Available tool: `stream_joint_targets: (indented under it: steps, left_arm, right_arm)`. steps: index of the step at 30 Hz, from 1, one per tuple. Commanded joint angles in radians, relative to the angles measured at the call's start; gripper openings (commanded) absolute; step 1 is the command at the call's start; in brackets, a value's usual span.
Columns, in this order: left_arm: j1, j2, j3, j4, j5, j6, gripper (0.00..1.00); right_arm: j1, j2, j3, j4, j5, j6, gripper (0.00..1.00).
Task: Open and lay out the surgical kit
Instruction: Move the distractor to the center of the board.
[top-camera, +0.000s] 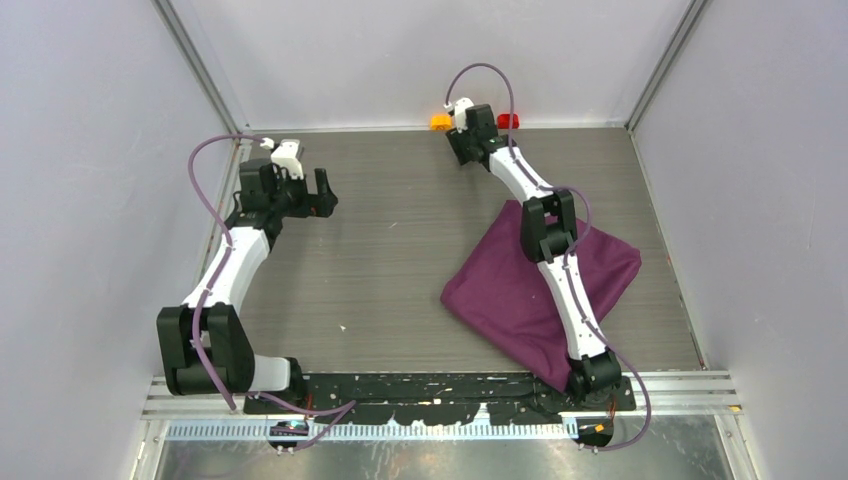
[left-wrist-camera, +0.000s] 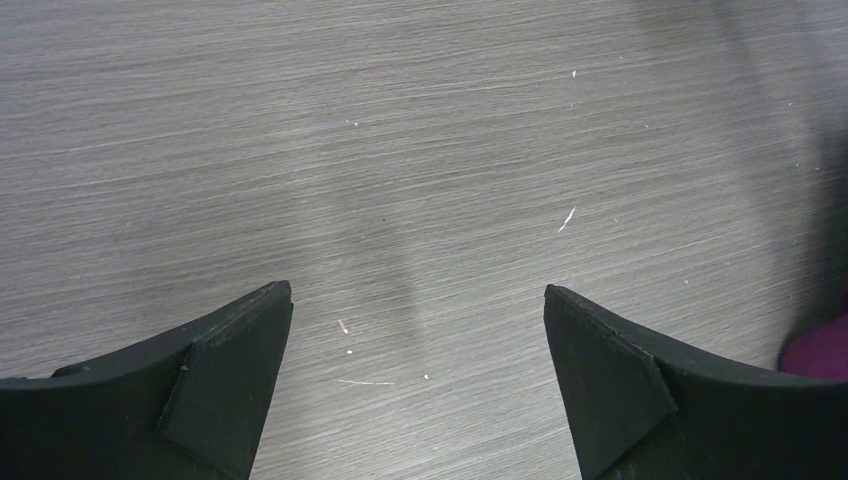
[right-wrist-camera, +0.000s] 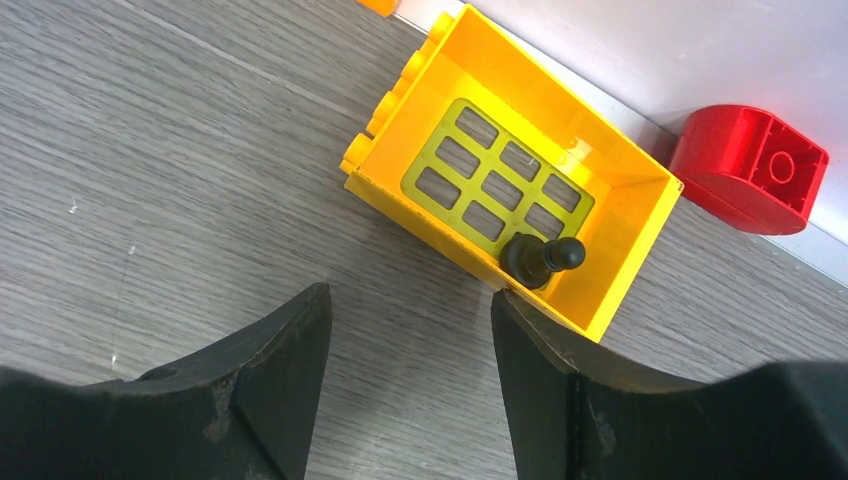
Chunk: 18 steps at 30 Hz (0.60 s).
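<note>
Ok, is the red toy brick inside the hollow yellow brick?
No, the rounded red plastic brick lies outside the hollow yellow brick.

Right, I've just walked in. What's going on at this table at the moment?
Neither arm is holding anything. The dark-purple cloth lies spread out on the right side of the table. The right gripper is open at the far edge, just in front of a yellow toy brick, with a red brick nearby against the wall. The left gripper hangs wide open over the tabletop at far left.

The purple cloth (top-camera: 495, 290) lies partly beneath the right arm (top-camera: 568, 300); orange piece (right-wrist-camera: 378, 5) (probably a brick) cropped.
</note>
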Motion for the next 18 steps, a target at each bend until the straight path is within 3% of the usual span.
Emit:
stream_joint_targets:
  steps: [1,7,12,14,18]
  left_arm:
    - [-0.003,-0.009,0.030,0.034,-0.007,0.019,1.00]
    - [-0.003,-0.018,0.029,0.031,-0.007,0.016,1.00]
    - [-0.003,-0.025,0.033,0.027,0.004,0.008,1.00]
    - [-0.010,-0.026,0.046,-0.004,0.064,0.048,1.00]
    - [-0.126,-0.030,0.084,-0.127,0.113,0.220,1.00]
  right_arm:
    - [-0.007,-0.035,-0.033,-0.051,0.027,0.003,0.65]
    - [-0.007,-0.064,-0.030,-0.053,0.048,0.002,0.66]
    - [-0.006,-0.185,-0.095,-0.091,0.028,0.034,0.71]
    - [-0.006,-0.267,-0.165,-0.103,0.010,0.038,0.83]
    - [-0.006,-0.474,-0.361,-0.103,-0.026,0.025,0.85]
